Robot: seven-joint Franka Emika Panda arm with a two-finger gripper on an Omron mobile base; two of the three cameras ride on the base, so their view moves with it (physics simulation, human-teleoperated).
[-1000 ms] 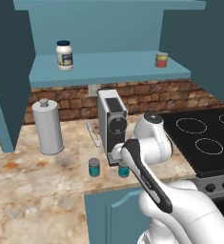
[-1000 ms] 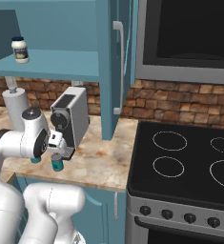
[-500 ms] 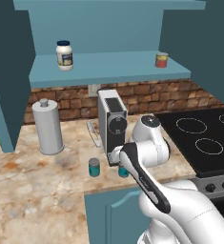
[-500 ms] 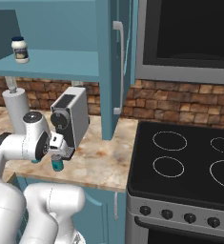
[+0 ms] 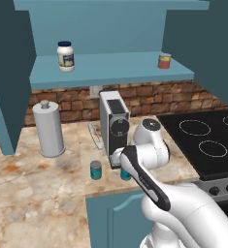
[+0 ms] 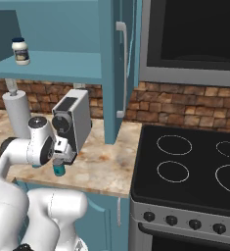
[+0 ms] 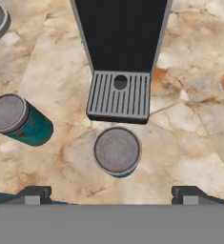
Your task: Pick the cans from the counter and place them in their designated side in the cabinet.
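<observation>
Two small teal cans stand on the marbled counter (image 5: 47, 193) in front of the coffee machine. One can (image 7: 117, 151) sits straight below my hand, its silvery top centred in the hand view; it also peeks out beside the arm (image 5: 125, 174) and under the hand (image 6: 60, 170). The other can (image 5: 96, 170) (image 7: 17, 119) stands a little to its left. My gripper (image 7: 111, 193) hangs above the nearer can, open, fingertips (image 7: 35, 193) wide apart and clear of it. The wall cabinet (image 5: 105, 68) with its light-blue shelf is above.
A coffee machine (image 5: 114, 121) stands just behind the cans, its drip tray (image 7: 118, 95) close to the near can. A grey canister (image 5: 48, 128) is at the left. On the shelf sit a white jar (image 5: 65, 55) and a red-orange can (image 5: 164, 60). The stovetop (image 5: 207, 140) lies right.
The hand has sunk slightly toward the near can, and the other can is now more hidden behind the arm in the right base view. Cans have not moved; jaws stay open.
</observation>
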